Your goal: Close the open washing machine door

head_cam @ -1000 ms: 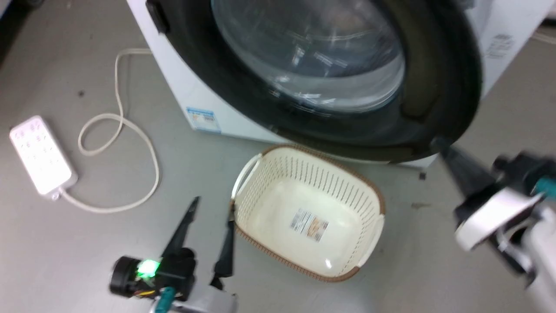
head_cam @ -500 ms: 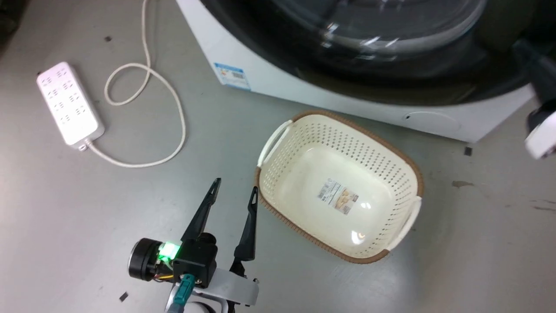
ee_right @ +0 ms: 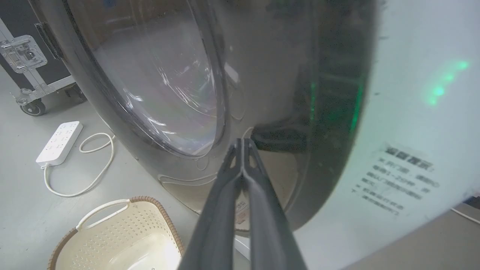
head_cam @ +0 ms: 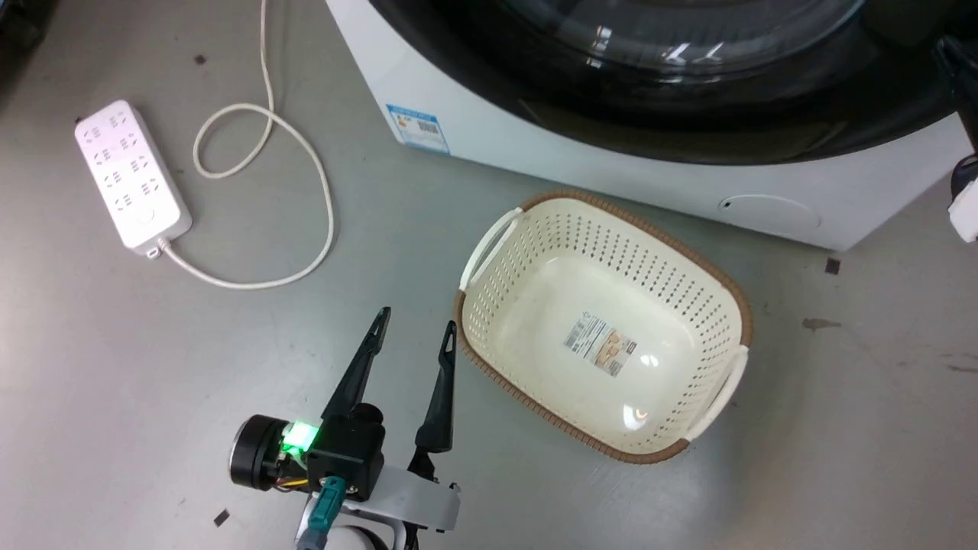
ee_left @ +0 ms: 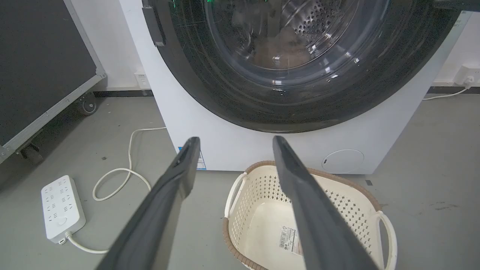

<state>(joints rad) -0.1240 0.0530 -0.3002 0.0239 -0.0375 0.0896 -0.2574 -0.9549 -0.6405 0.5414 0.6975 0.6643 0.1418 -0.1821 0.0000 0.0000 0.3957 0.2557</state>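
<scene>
The washing machine door (head_cam: 688, 114) is a glossy black disc with a clear glass centre. In the left wrist view the door (ee_left: 232, 97) lies flat against the white machine front (ee_left: 225, 150). My right gripper (ee_right: 243, 141) is shut, and its joined tips touch the door's black ring (ee_right: 277, 75) near its right rim. In the head view the right gripper (head_cam: 951, 57) is at the far right edge, beside the door. Low over the floor, my left gripper (head_cam: 412, 325) is open and holds nothing, just left of the basket.
A cream perforated basket (head_cam: 634, 221) with a brown rim sits on the grey floor before the machine. A white power strip (head_cam: 131, 176) and its looped cable (head_cam: 321, 191) lie to the left. A black wheeled case (ee_left: 37, 75) stands further left.
The door has swung from standing out in front of the machine to lying against it, with my right gripper following its edge. The head camera has shifted too. The left gripper has stayed open.
</scene>
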